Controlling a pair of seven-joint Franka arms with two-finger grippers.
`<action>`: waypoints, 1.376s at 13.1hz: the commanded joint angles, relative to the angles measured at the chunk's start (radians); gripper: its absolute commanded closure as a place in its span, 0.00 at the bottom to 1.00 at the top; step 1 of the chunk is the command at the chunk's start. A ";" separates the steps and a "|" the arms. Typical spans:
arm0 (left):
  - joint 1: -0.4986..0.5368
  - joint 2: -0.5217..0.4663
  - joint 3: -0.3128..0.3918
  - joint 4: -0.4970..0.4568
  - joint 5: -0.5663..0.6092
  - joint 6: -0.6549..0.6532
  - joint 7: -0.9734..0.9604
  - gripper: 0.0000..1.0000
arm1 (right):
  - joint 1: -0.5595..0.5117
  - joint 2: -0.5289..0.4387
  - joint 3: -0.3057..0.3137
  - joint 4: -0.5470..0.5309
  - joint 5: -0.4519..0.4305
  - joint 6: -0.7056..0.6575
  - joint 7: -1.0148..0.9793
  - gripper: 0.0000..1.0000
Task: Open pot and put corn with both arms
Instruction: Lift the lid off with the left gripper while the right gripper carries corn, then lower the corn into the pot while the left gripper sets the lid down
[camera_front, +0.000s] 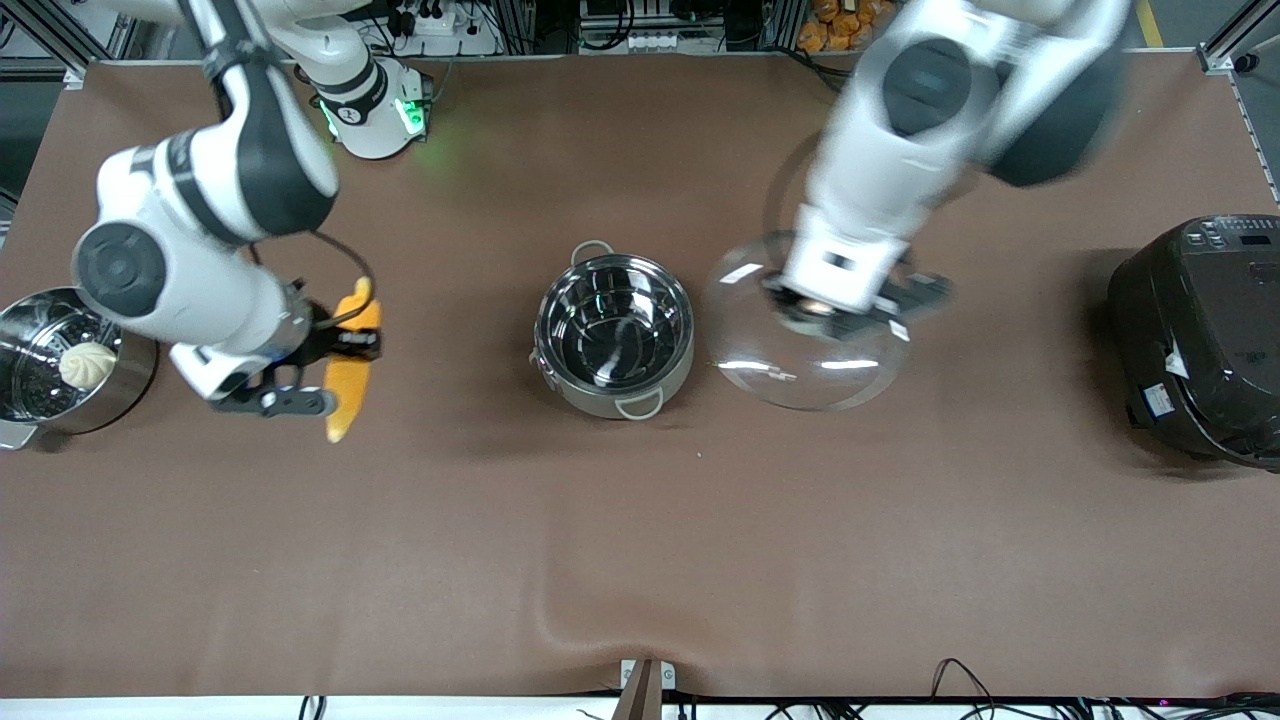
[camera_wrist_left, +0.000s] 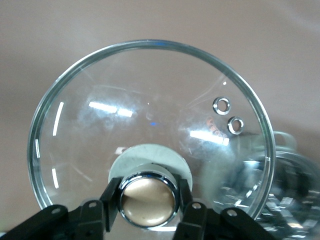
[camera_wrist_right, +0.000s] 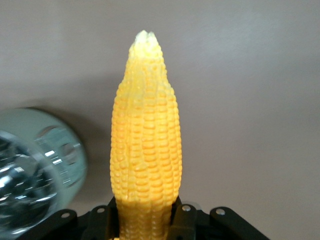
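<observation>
The left gripper (camera_wrist_left: 148, 200) is clamped on the coppery knob (camera_wrist_left: 148, 201) of a clear round glass lid (camera_front: 800, 330), held in the air over the brown table (camera_front: 640, 550) beside the round shiny steel pot (camera_front: 613, 335) on the side toward the left arm's end. The pot stands uncovered at mid-table, closer to the robots' edge. The right gripper (camera_front: 345, 360) grasps the thick end of a yellow-orange tapered corn cob (camera_wrist_right: 145, 135), up over the table between the pot and a steel steamer pot (camera_front: 60, 365) holding a white bun (camera_front: 87, 364) at the right arm's edge. A large black rice cooker (camera_front: 1200, 335) sits at the left arm's edge.
</observation>
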 joint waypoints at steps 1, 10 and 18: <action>0.123 -0.104 -0.019 -0.229 -0.001 0.111 0.178 1.00 | 0.052 0.007 0.070 0.038 -0.007 -0.016 0.182 0.74; 0.350 -0.134 -0.019 -0.729 0.004 0.588 0.435 1.00 | 0.333 0.148 0.066 -0.007 -0.021 0.235 0.406 0.74; 0.370 -0.054 -0.019 -0.843 0.007 0.796 0.452 1.00 | 0.426 0.234 0.067 -0.010 -0.113 0.301 0.515 0.67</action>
